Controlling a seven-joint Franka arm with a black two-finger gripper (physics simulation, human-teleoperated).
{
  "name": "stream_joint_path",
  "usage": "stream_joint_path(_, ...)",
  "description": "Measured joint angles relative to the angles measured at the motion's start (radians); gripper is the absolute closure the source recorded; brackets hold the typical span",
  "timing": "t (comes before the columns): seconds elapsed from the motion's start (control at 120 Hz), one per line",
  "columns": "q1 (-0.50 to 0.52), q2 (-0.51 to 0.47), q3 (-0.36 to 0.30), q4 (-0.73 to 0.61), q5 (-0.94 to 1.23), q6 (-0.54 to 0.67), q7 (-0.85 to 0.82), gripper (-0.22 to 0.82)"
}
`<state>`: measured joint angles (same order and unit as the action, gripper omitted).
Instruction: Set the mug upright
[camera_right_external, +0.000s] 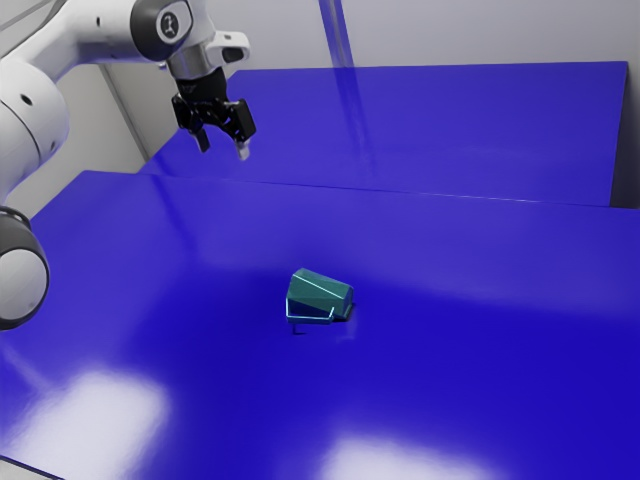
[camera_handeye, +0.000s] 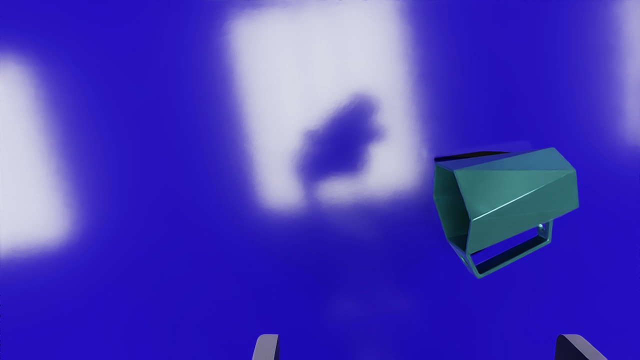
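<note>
The gripper (camera_right_external: 223, 150) hangs high above the table in the exterior view's upper left, well away from the mug. A faceted teal mug (camera_right_external: 318, 296) lies on its side near the middle of the table. In the wrist view the mug (camera_handeye: 520, 195) shows its open mouth and its angular handle, which reaches out from the side of the body. My gripper (camera_handeye: 417, 347) is open, its two fingertips wide apart at the bottom edge, with nothing between them.
The glossy blue table (camera_right_external: 480, 370) carries bright reflections. Behind it stands another blue surface (camera_right_external: 480, 130) against a pale wall (camera_right_external: 480, 30).
</note>
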<state>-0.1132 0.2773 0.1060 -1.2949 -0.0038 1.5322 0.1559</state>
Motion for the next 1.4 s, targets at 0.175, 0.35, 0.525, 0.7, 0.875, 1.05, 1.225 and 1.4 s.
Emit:
stream_joint_path(0.175,-0.003,-0.005,-0.001,0.004,0.001,-0.004,0.007,0.00)
stream_joint_path(0.35,-0.017,-0.017,0.010,-0.064,-0.008,-0.001,0.011,0.00)
stream_joint_path(0.525,-0.027,-0.046,0.129,-0.274,-0.235,0.006,0.028,0.00)
stream_joint_path(0.7,-0.013,-0.051,0.160,-0.419,-0.476,0.036,0.079,0.00)
stream_joint_path(0.875,-0.008,-0.043,0.161,-0.478,-0.583,0.076,0.146,0.00)
stream_joint_path(1.05,0.018,0.005,0.178,-0.482,-0.617,0.121,0.238,0.00)
stream_joint_path(1.225,0.029,0.080,0.182,-0.492,-0.697,0.164,0.332,0.00)
stream_joint_path(1.4,0.028,0.097,0.182,-0.551,-0.812,0.193,0.420,0.00)
